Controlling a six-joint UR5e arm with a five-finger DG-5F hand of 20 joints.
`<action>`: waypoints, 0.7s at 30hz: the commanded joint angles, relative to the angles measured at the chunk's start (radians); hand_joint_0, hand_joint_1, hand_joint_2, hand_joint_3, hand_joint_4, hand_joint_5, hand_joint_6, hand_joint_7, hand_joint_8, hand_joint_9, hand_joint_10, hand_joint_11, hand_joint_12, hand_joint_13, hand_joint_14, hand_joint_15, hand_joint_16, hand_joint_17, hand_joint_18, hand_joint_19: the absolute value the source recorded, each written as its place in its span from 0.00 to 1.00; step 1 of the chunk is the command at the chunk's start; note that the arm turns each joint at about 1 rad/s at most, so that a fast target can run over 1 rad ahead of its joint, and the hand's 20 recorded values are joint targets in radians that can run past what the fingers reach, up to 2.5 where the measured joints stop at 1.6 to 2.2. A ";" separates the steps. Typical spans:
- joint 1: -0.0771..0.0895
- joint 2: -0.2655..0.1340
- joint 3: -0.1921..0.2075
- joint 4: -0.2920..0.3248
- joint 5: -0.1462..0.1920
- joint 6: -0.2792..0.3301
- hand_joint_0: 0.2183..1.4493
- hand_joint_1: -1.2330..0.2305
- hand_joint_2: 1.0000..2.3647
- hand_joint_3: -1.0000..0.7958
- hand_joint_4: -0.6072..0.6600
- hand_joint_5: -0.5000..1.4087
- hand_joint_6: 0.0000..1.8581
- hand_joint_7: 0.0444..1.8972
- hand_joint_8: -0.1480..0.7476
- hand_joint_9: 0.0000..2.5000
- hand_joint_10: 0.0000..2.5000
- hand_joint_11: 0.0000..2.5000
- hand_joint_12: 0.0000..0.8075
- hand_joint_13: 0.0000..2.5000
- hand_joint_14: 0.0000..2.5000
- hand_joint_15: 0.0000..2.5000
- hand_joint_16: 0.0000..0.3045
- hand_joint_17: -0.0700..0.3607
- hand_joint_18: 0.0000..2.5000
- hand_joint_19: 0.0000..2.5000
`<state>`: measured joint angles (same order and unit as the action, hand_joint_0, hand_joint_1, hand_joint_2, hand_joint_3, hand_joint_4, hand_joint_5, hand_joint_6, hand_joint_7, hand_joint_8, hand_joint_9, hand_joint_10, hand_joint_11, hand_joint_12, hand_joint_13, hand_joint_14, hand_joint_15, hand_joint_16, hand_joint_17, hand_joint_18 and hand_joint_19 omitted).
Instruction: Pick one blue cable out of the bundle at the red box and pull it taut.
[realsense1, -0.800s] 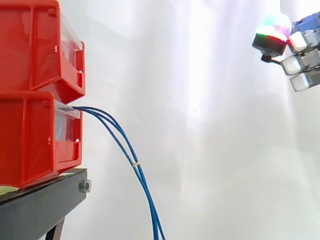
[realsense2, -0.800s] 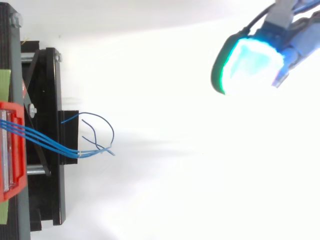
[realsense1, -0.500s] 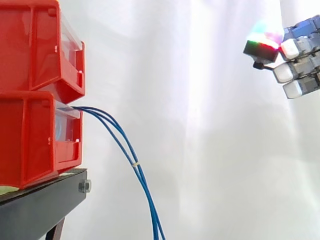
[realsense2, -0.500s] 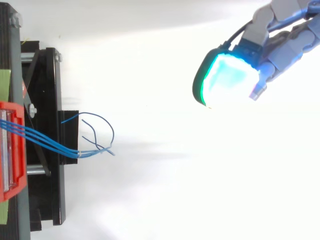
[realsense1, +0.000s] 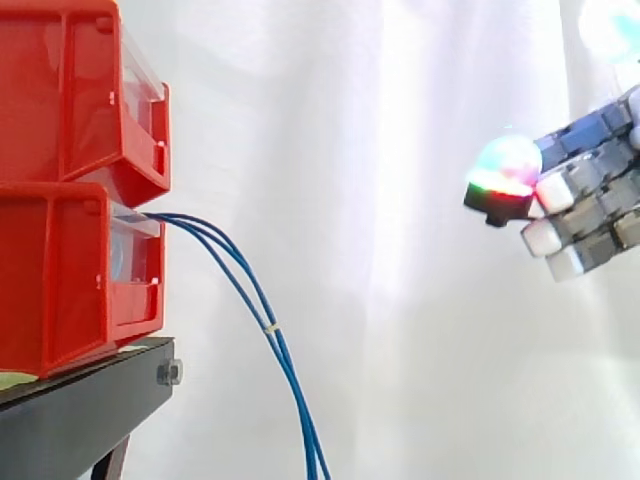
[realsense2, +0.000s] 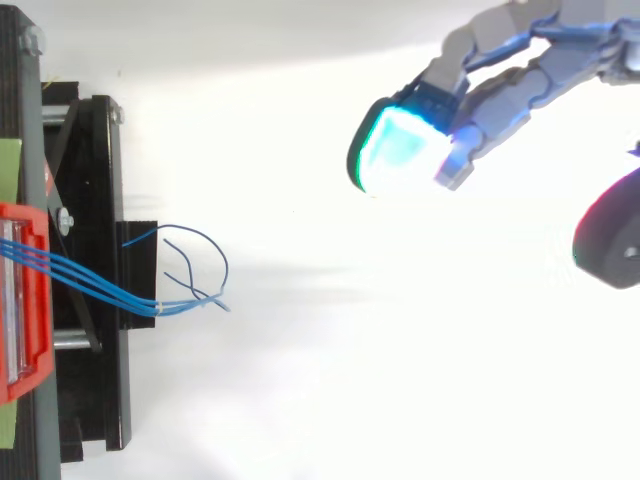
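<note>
Glowing fingertips (realsense1: 505, 165) hang loose and apart; my hand (realsense2: 520, 82) holds nothing. I judge the blue cables (realsense1: 271, 331) well apart, lower and toward the red box (realsense1: 60, 280), drooping steeply from its front.

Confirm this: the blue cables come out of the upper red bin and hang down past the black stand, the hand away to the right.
Not quite. The side view shows the blue cables leaving the lower red bin, not the upper. They do hang past the black stand, the hand away to the right.
</note>
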<state>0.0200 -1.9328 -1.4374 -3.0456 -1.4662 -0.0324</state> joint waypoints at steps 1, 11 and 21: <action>0.002 -0.029 0.000 0.037 0.001 -0.001 0.25 0.34 0.00 0.28 0.75 0.18 0.27 0.38 0.51 0.30 0.00 0.11 0.40 0.23 0.00 0.11 0.17 0.43 0.15 0.14; 0.014 -0.107 0.000 0.129 0.046 0.002 0.25 0.34 0.00 0.28 0.76 0.19 0.27 0.39 0.51 0.31 0.00 0.12 0.40 0.23 0.00 0.11 0.17 0.43 0.15 0.14; 0.025 -0.187 0.000 0.251 0.075 0.009 0.22 0.32 0.00 0.28 0.68 0.19 0.27 0.39 0.47 0.21 0.00 0.11 0.42 0.03 0.00 0.04 0.18 0.45 0.00 0.05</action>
<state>0.0394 -2.0864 -1.4374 -2.8185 -1.4026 -0.0255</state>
